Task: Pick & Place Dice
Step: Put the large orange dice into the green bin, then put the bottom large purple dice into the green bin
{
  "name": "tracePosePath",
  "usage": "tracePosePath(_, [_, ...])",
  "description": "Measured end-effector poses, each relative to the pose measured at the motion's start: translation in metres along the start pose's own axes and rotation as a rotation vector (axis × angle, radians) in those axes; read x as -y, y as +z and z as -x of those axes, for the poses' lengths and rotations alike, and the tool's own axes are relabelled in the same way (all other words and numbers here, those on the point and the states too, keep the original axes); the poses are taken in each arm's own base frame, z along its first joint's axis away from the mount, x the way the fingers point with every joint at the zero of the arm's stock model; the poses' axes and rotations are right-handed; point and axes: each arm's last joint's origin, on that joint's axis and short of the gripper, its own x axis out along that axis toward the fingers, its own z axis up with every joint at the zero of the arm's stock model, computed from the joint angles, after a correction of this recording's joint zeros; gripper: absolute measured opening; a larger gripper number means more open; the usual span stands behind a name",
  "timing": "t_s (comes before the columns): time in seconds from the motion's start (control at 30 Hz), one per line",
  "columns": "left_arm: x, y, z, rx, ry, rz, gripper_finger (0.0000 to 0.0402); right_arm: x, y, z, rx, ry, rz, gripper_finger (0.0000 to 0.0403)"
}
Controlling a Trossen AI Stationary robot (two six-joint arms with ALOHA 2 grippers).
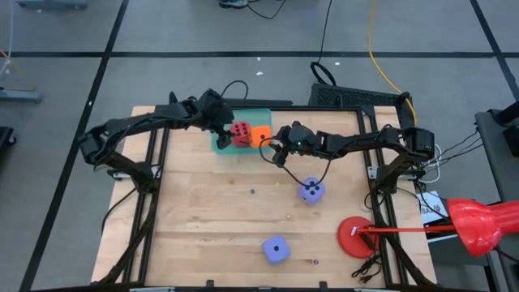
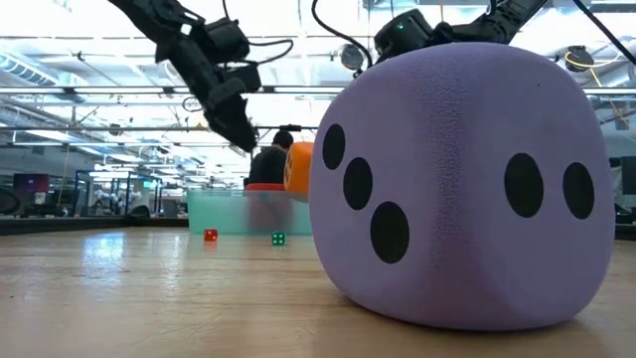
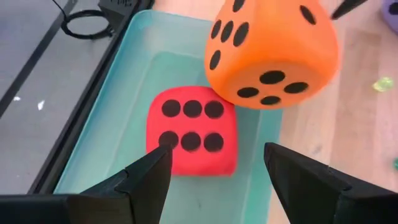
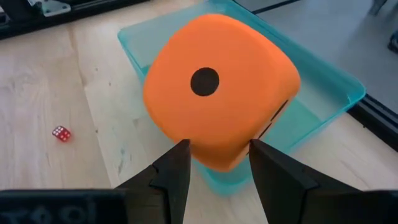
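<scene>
While the pale wooden plank table (image 1: 211, 219) fills most of the high view, its near edge carries one soft purple-blue cube with dark pips (image 1: 276, 249) and a flat red disc (image 1: 354, 237) at the right corner. Farther in, a second purple-blue die (image 1: 311, 191) sits alone on the boards. Beyond it, the right gripper (image 1: 273, 148) has its fingers (image 4: 171, 174) closed partway on the soft orange die (image 1: 259, 136), holding it tilted over the near rim of the shallow teal-green plastic tray (image 1: 219, 142). Inside that tray lies the soft red die (image 1: 241, 132), six pips up, just beside the orange one. Over it hangs the left gripper (image 1: 224, 130), jaws spread wide and holding nothing. Two tiny hard dice, one red (image 2: 210, 236) and one green (image 2: 277, 238), lie on the wood before the tray. Around the table spreads grey floor crossed by black tape lines (image 1: 97, 81) and a yellow cable (image 1: 381, 69). Behind the tray, the low view looks into a bright hall with ceiling trusses, where a person (image 2: 268, 159) sits.
</scene>
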Motion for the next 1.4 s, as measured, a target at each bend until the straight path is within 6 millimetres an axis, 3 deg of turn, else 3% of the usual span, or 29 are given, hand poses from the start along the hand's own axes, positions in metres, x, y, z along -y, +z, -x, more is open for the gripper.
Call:
tracePosePath(0.2, [0.012, -0.002, 0.014, -0.022, -0.026, -0.006, 0.0267, 0.0, 0.0, 0.0, -0.001, 0.002, 0.0, 0.0153])
tracePosePath(0.4, [0.024, -0.004, 0.014, -0.061, -0.059, -0.032, 0.0267, 0.001, -0.004, 0.002, -0.044, -0.004, 0.016, 0.0153])
tracePosePath(0.93, [0.038, -0.008, 0.014, -0.121, -0.112, -0.025, 0.0267, -0.004, 0.026, 0.051, 0.059, 0.037, 0.028, 0.0153])
tracePosePath(1.1, [0.059, -0.007, 0.014, -0.113, -0.264, -0.057, 0.0267, -0.021, 0.026, 0.062, 0.063, 0.097, 0.037, 0.0153])
tracePosePath(1.4, [0.115, -0.006, 0.017, -0.126, -0.389, -0.143, 0.0267, -0.06, 0.017, 0.074, 0.025, 0.355, 0.085, 0.0153])
